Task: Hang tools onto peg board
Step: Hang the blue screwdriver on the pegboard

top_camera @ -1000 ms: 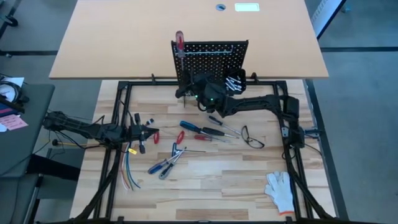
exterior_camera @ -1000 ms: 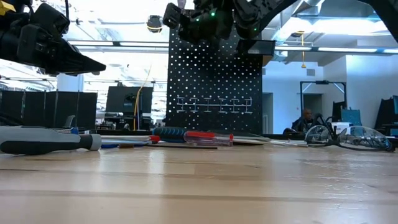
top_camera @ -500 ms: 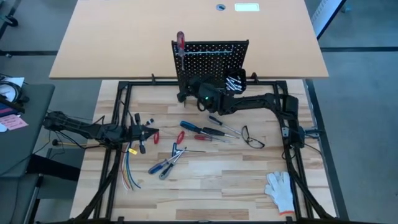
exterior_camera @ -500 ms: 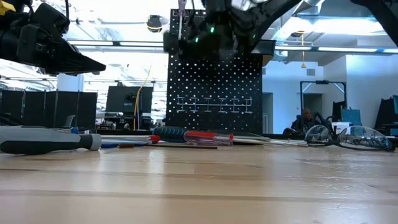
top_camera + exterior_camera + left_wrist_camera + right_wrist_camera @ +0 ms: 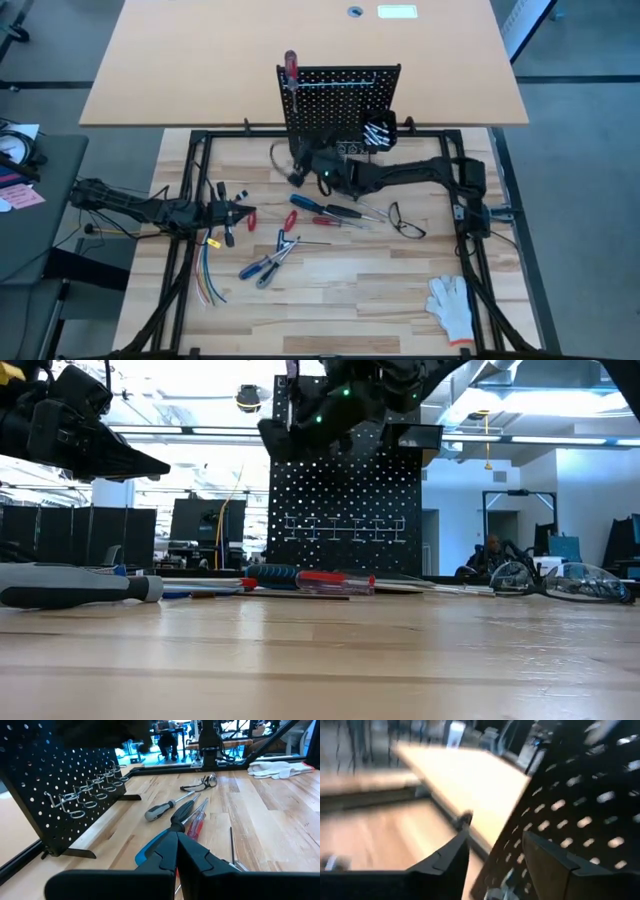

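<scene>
I am a two-armed robot at a pale wooden worktop (image 5: 400, 300), seen from above. At twelve o'clock stands the peg board (image 5: 340, 100), an upright black panel full of small holes, with a red-handled screwdriver (image 5: 290, 66) hanging at its upper corner on the eleven o'clock side and a small black bin (image 5: 379, 132) holding silver bits at its lower corner on the one o'clock side.

My right tool (image 5: 300, 170) hovers just in front of the board's foot, on the eleven o'clock side of the panel. Its fingers (image 5: 445, 865) stand apart with nothing between them, the board's holes showing close beyond.

My left tool (image 5: 245, 214) waits at nine o'clock, low above the worktop, its fingers (image 5: 172, 855) pressed together and empty.

The other tools lie loose at the centre of the worktop: a blue-handled screwdriver (image 5: 305, 202), a black-handled screwdriver (image 5: 358, 205) and a small red-handled one (image 5: 335, 222) just beside it, with a blue-handled and a grey-handled screwdriver toward six o'clock. Clear safety glasses (image 5: 405, 222) sit at three o'clock (near the screwdriver tips). A white glove (image 5: 450, 305) lies at five o'clock, and a bundle of coloured wires (image 5: 208, 280) at seven o'clock.
</scene>
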Motion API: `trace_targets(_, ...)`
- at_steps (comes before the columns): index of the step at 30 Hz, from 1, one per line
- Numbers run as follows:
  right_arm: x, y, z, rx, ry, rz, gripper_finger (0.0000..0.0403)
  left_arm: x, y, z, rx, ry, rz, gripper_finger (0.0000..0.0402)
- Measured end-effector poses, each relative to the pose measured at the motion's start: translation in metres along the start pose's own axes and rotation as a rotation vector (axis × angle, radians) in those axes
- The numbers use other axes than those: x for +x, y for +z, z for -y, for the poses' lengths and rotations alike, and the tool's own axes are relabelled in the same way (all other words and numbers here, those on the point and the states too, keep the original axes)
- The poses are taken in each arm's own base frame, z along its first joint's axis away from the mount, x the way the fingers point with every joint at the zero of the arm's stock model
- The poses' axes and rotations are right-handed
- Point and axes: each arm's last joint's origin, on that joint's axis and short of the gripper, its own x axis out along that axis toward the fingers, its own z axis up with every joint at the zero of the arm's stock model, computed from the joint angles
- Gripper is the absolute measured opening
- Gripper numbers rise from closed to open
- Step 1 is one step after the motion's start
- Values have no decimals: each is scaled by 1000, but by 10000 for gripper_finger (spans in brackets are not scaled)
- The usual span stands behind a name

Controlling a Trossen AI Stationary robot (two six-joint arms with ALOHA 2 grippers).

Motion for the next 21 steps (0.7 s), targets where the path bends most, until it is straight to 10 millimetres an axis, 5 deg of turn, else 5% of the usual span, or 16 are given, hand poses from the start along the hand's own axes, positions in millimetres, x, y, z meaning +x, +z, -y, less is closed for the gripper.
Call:
trace_targets(9, -87, 9, -50, -408, 257, -130, 198, 0, 0, 0, 0, 0, 0, 0)
trace_targets(13, -134, 3, -69, -510, 529, -219, 197, 0, 0, 0, 0, 0, 0, 0)
trace_targets(17, -169, -18, -90, -449, 765, -311, 196, 0, 0, 0, 0, 0, 0, 0)
trace_targets(21, -193, -55, -103, -436, 805, -401, 196, 0, 0, 0, 0, 0, 0, 0)
